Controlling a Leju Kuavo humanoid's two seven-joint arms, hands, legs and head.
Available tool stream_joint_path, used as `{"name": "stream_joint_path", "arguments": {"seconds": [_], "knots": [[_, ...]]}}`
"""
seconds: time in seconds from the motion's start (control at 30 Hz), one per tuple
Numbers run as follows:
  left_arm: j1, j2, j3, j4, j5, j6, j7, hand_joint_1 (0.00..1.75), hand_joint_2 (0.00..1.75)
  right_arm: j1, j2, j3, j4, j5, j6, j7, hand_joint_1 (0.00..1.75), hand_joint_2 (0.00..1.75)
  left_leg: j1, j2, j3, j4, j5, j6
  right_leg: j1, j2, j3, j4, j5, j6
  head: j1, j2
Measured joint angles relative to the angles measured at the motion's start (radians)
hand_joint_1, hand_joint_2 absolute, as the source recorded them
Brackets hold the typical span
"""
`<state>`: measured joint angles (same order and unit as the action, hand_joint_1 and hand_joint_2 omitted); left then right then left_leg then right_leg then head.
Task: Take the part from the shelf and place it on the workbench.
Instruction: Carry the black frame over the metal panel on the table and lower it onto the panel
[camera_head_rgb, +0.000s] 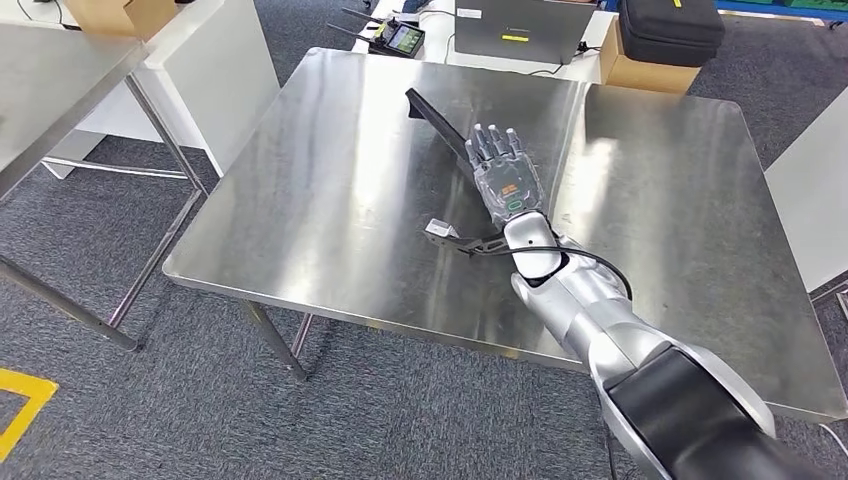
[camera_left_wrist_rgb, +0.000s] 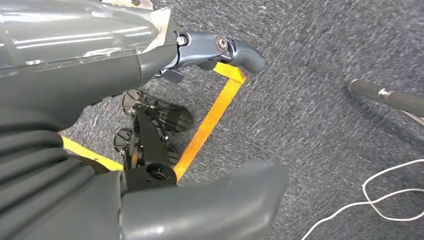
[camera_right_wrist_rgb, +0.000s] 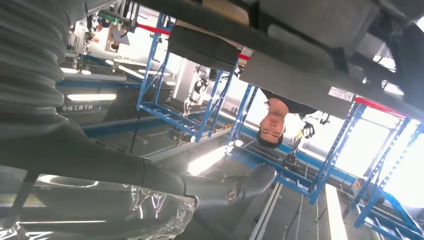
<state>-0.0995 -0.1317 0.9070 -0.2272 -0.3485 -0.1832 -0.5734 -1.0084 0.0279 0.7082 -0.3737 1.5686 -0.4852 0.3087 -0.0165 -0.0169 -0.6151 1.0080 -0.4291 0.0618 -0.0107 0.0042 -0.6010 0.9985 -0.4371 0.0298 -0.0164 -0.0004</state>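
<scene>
Right robot hand (camera_head_rgb: 505, 170) is stretched flat over the steel counter (camera_head_rgb: 330, 190), fingers straight and lying side by side, palm down on the long black part (camera_head_rgb: 437, 121). That part lies on the counter and runs diagonally from under the fingers toward the far side, its far end sticking out clear of the fingertips. Whether the robot hand is clamped on it or merely resting on top, I cannot tell. Just beside the wrist, a small grey bracket (camera_head_rgb: 438, 232) hangs out over the counter. Over on the other side, the left robot hand (camera_left_wrist_rgb: 220, 47) hangs above grey carpet (camera_left_wrist_rgb: 320, 100) with its fingers apart, holding nothing, with a strip of yellow floor tape (camera_left_wrist_rgb: 210, 120) below it. Beyond the counter sit a laptop (camera_head_rgb: 515, 30) and a cardboard box (camera_head_rgb: 640, 70).
</scene>
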Motion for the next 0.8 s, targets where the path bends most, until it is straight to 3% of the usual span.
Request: {"name": "stream_joint_path", "arguments": {"seconds": [0.1, 0.43, 0.67, 0.8], "knots": [[0.002, 0.001, 0.000, 0.000, 0.000, 0.000, 0.000, 0.00, 0.00, -0.001, 0.004, 0.000, 0.003, 0.000, 0.000, 0.000, 0.00, 1.75, 0.002, 0.000, 0.000, 0.001, -0.001, 0.005, 0.001, 0.000, 0.002, -0.002, 0.004, 0.001, -0.001, 0.000], [0.003, 0.000, 0.000, 0.000, -0.014, -0.006, 0.012, 0.00, 0.00, 0.003, 0.008, -0.007, 0.007, -0.006, -0.001, -0.024, 0.00, 1.75, 0.006, 0.001, 0.002, -0.003, 0.000, -0.006, 0.005, 0.001, 0.002, -0.001, 0.003, -0.001, -0.001, 0.000], [0.003, 0.000, 0.001, 0.000, -0.041, -0.009, 0.030, 0.00, 0.00, 0.024, 0.029, -0.110, -0.026, -0.140, 0.045, -0.205, 0.00, 1.75, 0.004, 0.001, 0.002, -0.003, 0.000, -0.006, 0.004, 0.001, 0.003, -0.001, 0.003, -0.001, 0.000, 0.000], [0.003, 0.000, 0.001, 0.000, -0.069, -0.012, 0.031, 0.00, 0.00, 0.045, 0.046, -0.204, -0.066, -0.255, 0.197, -0.309, 0.00, 1.75, 0.001, 0.001, 0.002, -0.003, 0.000, -0.006, 0.004, 0.001, 0.002, -0.001, 0.003, -0.001, 0.000, 0.000]]}}
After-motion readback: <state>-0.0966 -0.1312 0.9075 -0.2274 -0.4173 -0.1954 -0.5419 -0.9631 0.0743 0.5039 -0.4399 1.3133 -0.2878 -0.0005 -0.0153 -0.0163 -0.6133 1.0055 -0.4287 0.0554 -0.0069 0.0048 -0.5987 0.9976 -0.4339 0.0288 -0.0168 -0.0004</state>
